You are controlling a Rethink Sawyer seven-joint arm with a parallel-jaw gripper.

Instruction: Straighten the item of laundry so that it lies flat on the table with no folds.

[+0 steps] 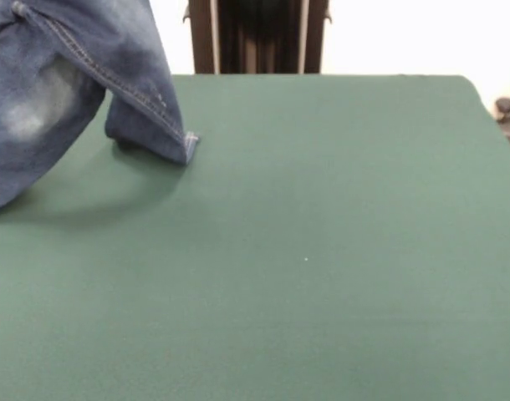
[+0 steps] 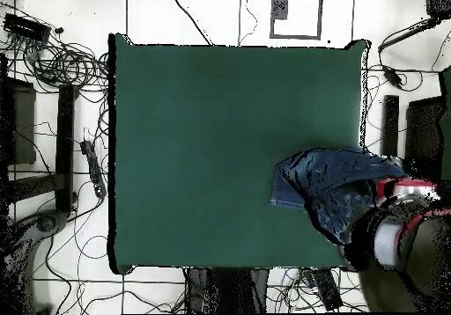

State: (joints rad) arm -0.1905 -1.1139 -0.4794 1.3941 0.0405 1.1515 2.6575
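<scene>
The near and middle expanse of the table (image 1: pixel 322 276) is lying bare, its dark green cloth showing smooth. Further back, at the left of the front view, the jeans (image 1: pixel 63 92) are hanging lifted from above, with one hemmed leg end (image 1: pixel 186 146) touching the cloth and the other leg trailing off the left edge. A faded pale patch is showing on the hanging denim. In the overhead view the jeans (image 2: pixel 330 188) are bunching over the table's right edge, close to the red and black arm (image 2: pixel 396 219). The gripper is closed, holding the jeans. Beyond the table, a dark upright frame (image 1: pixel 257 38) is standing against a pale wall, and cables (image 2: pixel 62 65) are lying on the tiled floor.
</scene>
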